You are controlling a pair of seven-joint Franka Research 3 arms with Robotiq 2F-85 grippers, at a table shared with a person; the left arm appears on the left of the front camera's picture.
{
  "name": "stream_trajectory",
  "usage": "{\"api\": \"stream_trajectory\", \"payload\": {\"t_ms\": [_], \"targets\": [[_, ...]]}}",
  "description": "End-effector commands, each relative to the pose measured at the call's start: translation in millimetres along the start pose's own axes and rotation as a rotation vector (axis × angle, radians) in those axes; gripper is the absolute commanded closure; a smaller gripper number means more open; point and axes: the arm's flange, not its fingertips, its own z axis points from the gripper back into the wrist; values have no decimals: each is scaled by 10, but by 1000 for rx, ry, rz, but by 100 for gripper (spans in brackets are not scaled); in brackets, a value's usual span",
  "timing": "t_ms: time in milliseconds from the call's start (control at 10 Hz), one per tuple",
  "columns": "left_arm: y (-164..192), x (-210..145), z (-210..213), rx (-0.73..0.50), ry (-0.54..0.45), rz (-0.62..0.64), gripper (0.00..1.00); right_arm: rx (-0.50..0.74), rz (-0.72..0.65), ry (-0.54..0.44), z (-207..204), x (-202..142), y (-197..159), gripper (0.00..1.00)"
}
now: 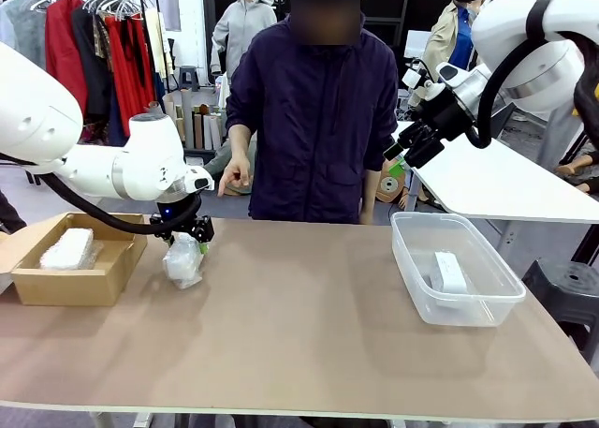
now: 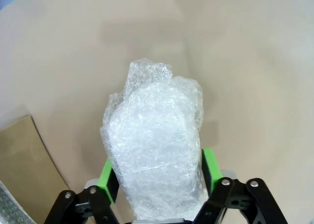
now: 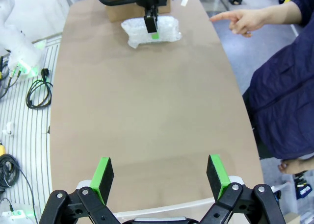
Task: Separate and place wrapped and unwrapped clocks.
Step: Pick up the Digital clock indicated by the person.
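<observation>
A crinkly bubble-wrapped clock bundle (image 2: 154, 145) stands lengthwise on the bench (image 1: 309, 325) beside a cardboard box (image 1: 80, 273), the left tool (image 2: 159, 172) straddling it, green pads at its sides. The right tool (image 3: 161, 175) hangs wide open, empty.

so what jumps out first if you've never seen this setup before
The left gripper is down on the table near its left end, its green fingers on either side of a crinkly wrapped bundle, beside a cardboard box already holding another bundle. At the right, a clear bin holds the smooth white block, while the person's hand points toward the left gripper.
</observation>
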Motion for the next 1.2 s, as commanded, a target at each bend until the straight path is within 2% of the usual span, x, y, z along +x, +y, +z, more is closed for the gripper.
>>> {"api": "stream_trajectory", "payload": {"t_ms": [0,200,600,700,1100], "targets": [[-9,-30,47,23,-14,24,59,0,1,0,2,4,2,0],[-36,-69,134,37,-20,34,99,0,1,0,2,4,2,0],[-86,-165,563,40,-52,22,100,0,1,0,2,4,2,0],[-138,-168,755,7,-82,54,100,0,1,0,2,4,2,0],[-453,-154,1653,69,-184,60,100,0,1,0,2,4,2,0]]}}
